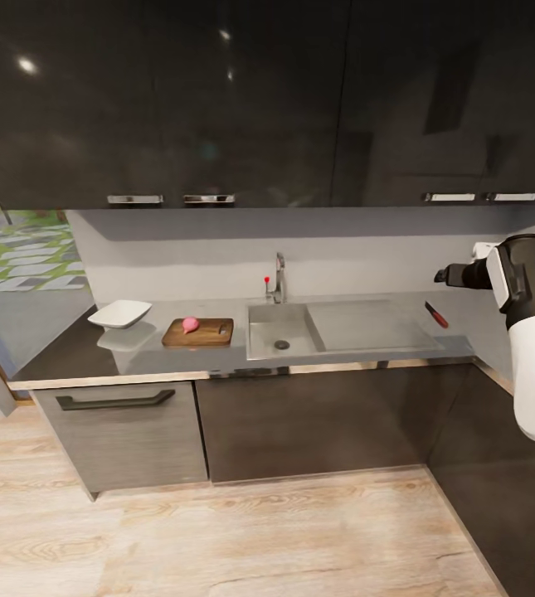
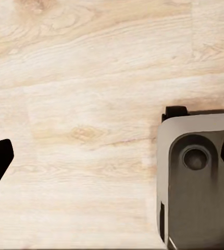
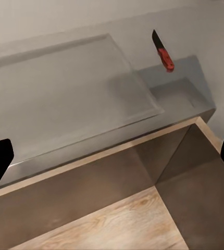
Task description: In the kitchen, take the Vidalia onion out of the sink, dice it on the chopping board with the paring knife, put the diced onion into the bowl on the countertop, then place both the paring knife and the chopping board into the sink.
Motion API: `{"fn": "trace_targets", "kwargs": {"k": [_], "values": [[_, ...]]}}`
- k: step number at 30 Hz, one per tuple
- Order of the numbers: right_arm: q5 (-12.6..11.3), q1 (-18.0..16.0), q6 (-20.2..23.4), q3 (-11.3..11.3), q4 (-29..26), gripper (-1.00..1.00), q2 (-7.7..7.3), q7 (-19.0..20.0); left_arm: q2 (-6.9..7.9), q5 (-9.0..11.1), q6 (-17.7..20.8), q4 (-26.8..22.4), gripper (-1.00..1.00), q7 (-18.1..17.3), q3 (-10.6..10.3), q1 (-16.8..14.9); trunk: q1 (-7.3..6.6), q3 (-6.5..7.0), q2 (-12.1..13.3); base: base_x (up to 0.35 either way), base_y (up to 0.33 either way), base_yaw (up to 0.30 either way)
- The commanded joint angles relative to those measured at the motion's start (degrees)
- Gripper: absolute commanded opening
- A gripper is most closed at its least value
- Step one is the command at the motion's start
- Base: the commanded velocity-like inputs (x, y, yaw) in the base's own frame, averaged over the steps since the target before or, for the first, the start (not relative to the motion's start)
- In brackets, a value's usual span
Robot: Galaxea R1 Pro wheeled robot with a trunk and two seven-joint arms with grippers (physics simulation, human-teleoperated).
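The pinkish Vidalia onion (image 1: pixel 190 324) sits on the dark brown chopping board (image 1: pixel 200 333), on the grey countertop (image 1: pixel 76 352) left of the sink (image 1: pixel 277 332). Left of the board stands the white bowl (image 1: pixel 119 313). The red-handled paring knife (image 1: pixel 436 314) lies on the countertop right of the drainboard (image 1: pixel 371 325), and the knife (image 3: pixel 163 51) also shows in the right wrist view. My right gripper (image 1: pixel 443 275) hangs open high up and short of the knife, holding nothing (image 3: pixel 112 161). My left gripper (image 2: pixel 112 161) is open and empty over the wooden floor.
A chrome tap (image 1: pixel 279 278) with a red knob stands behind the basin. Dark wall cabinets (image 1: pixel 217 99) hang above the counter; drawers and cabinet doors (image 1: pixel 118 423) close its front. The counter turns a corner at the right (image 1: pixel 499 464). A grey part of my base (image 2: pixel 195 177) lies below the left gripper.
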Motion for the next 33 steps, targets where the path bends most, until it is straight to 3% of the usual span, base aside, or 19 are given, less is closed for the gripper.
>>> {"fn": "trace_targets", "kwargs": {"k": [1,9,17,23,26,29,33], "values": [[0.6,-0.1,0.2,-0.1,0.0,1.00,0.00,0.6,0.09,0.6,-0.4,0.3,1.00,-0.4,-0.5,0.1,0.04,-0.13,-0.1,0.000,0.000,0.000],[0.8,-0.1,0.2,0.1,0.6,1.00,-0.54,0.6,0.22,0.6,-0.3,0.3,1.00,-0.8,-0.5,0.4,0.04,-0.13,-0.1,0.069,-0.083,0.000],[0.9,-0.1,-0.1,2.0,3.5,1.00,-0.53,0.8,-0.11,0.6,0.0,0.3,1.00,-1.0,-0.5,0.5,0.04,-0.13,-0.1,0.192,-0.183,0.000],[1.0,-0.1,-8.4,6.1,12.4,1.00,-0.47,1.3,-1.06,0.6,0.6,0.3,1.00,-2.9,-0.5,1.4,0.04,-0.13,-0.1,0.225,-0.214,0.000],[1.0,-0.1,-11.7,9.2,16.1,1.00,-0.60,4.9,-1.32,0.6,0.9,0.3,1.00,-3.3,-0.5,1.7,0.04,-0.13,-0.1,0.168,-0.170,0.000],[1.2,-0.1,-12.1,9.7,16.5,1.00,-1.08,8.7,-1.35,0.6,0.9,0.3,1.00,-3.3,-0.5,1.8,0.04,-0.13,-0.1,0.197,-0.179,0.000],[1.3,-0.1,-12.3,9.8,16.8,1.00,-1.77,10.4,-1.43,0.6,1.0,0.3,1.00,-3.3,-0.5,1.8,0.04,-0.13,-0.1,0.251,-0.200,0.000]]}}
